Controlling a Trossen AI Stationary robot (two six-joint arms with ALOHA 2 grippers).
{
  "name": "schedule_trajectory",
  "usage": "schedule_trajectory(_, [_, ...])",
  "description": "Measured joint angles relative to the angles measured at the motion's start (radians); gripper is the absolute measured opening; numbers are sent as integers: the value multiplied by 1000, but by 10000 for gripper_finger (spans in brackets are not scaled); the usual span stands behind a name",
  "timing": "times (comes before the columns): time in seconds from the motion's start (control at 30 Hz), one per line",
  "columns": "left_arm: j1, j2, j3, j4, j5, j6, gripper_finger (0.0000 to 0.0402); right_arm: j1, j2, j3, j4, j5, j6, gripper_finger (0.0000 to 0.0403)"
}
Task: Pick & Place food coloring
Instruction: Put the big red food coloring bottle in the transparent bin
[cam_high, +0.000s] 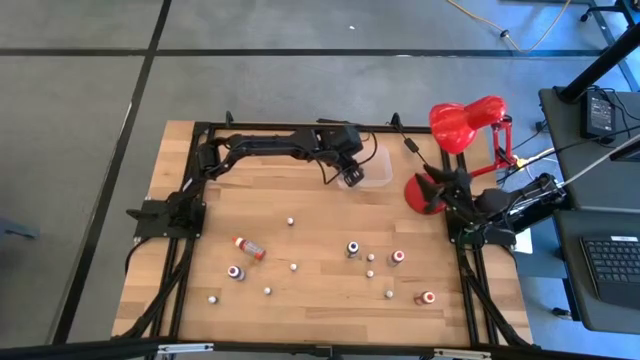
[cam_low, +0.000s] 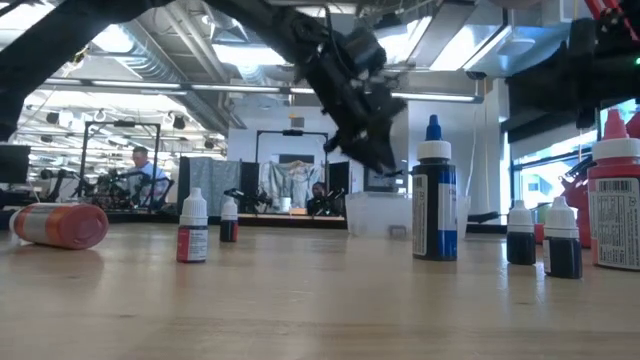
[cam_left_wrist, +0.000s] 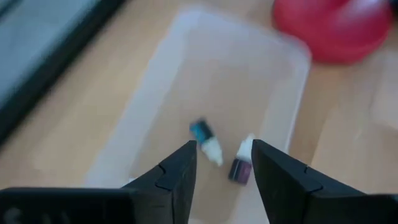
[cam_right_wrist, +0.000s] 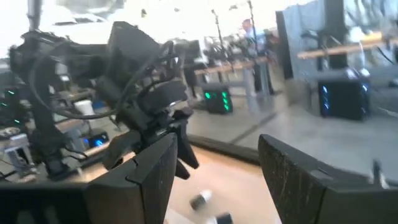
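Food coloring bottles (cam_high: 353, 249): small bottles with pale tapered caps, scattered across the near half of the wooden table (cam_high: 300, 200). Seen from above, most stand upright and apart from one another; a red-bodied one (cam_high: 248, 247) lies on its side toward the left. In the low view the bodies are red or dark, each with a printed label; the tallest (cam_low: 435, 201) is dark blue with a blue nozzle. Two more bottles lie on their sides in the clear tub (cam_left_wrist: 273, 81) at the table's far edge: one with a teal body (cam_left_wrist: 206, 139), one dark purple (cam_left_wrist: 240, 163), close together but apart.

Left claw (cam_left_wrist: 224, 171): hovering directly over the tub, fingers parted moderately, holding nothing; both tub bottles show in the gap between the fingers.

Right claw (cam_right_wrist: 214, 177): moving at the table's right edge beside the red lamp (cam_high: 465, 122), fingers spread wide, empty.
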Motion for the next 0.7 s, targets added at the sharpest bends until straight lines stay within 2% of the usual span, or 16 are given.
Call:
schedule_trajectory(0.2, [6, -88, 4, -5, -14, 93, 146, 0, 22, 84, 18, -56, -134, 227])
schedule_trajectory(0.37, [10, -137, 5, -71, -67, 149, 148, 0, 126, 188, -35, -115, -174, 227])
schedule_trajectory(0.5, [17, -143, 5, -163, -112, 157, 150, 0, 287, 276, -135, -194, -116, 227])
schedule_trajectory(0.7, [30, -143, 5, -306, -131, 158, 146, 0, 597, 479, -308, -400, 7, 227])
